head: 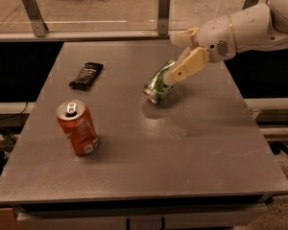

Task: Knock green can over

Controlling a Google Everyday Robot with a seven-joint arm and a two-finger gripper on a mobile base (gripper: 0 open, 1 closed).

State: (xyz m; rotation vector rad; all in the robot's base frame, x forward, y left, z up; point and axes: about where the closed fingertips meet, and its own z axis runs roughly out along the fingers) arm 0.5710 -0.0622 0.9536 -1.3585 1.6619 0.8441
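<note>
The green can [159, 84] is tipped far over to the left near the table's back middle, its silver top pointing down-left, close to the surface. My gripper [184, 56] comes in from the right on a white arm. One tan finger [187, 66] lies across the can's upper right side and the other tan finger [183, 37] sticks out behind it; the fingers stand apart and hold nothing.
A red-orange drink can [78, 127] stands upright at the front left. A black snack packet [86, 75] lies at the back left. The grey table [192, 147] has a rail with posts [163, 6] behind it and dark drops on both sides.
</note>
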